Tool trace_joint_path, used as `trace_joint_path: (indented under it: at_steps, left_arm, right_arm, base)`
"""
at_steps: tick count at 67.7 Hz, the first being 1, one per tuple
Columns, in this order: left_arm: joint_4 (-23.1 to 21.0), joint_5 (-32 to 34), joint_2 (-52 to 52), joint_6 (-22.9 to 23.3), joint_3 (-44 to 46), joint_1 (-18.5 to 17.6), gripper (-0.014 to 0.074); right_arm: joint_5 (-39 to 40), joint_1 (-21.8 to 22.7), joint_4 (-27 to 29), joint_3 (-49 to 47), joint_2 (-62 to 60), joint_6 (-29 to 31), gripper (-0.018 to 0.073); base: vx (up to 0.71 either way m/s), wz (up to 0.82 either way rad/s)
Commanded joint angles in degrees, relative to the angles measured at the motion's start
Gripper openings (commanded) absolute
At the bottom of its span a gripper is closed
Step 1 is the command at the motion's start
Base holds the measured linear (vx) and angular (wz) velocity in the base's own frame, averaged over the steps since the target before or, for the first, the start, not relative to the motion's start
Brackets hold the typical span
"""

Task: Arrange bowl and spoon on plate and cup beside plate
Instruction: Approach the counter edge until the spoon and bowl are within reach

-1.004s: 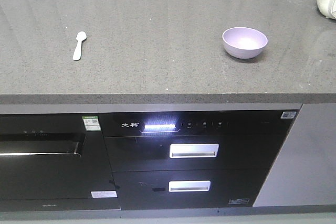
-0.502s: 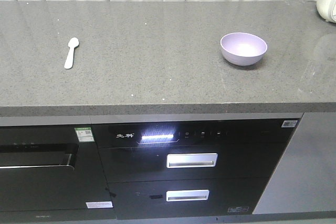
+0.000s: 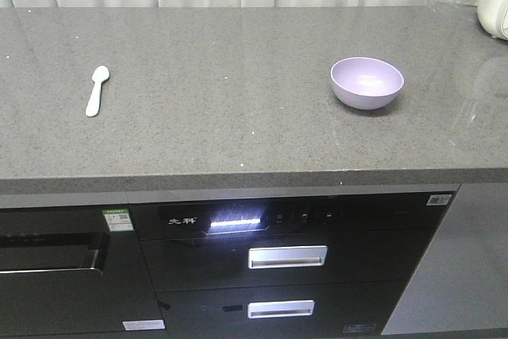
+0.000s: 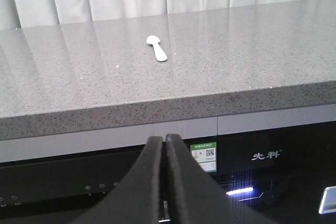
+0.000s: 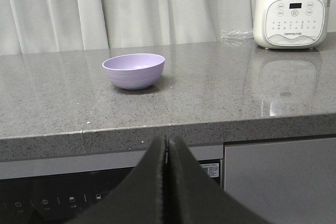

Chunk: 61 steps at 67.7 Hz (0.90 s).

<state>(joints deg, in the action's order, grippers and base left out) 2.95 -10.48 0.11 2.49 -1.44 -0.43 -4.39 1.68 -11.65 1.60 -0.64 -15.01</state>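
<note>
Both arms wait above the counter top; left tool (image 4: 164, 141) pressed together, right tool (image 5: 166, 140) likewise, both empty; spoon (image 3: 97, 90) lies flat at nine o'clock, bowl (image 3: 367, 82) upright at three o'clock, each facing its own arm, seemingly for separate pickups; plate and cup out of sight.

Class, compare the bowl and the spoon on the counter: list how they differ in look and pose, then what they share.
The bowl is lavender; the spoon is pale white. The bowl is round and deep; the spoon is slim and long. The bowl stands upright on the right; the spoon lies flat on the left. Both rest on the grey counter.
</note>
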Motion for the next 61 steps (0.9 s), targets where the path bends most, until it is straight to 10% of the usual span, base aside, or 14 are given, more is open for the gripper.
trace_joint_path:
  at_steps: [1,61]
  left_arm:
    - [-0.16,4.14,0.92,0.69,0.43,0.08,-0.0006]
    - [-0.16,4.14,0.92,0.69,0.43,0.08,-0.0006]
  right_arm:
    - [4.39,0.39,-0.62,0.23,-0.59,0.15,-0.0003]
    - [4.39,0.39,-0.62,0.23,-0.59,0.15,-0.0003]
  base:
    - [0.07,-0.03]
    - [0.09,0.0]
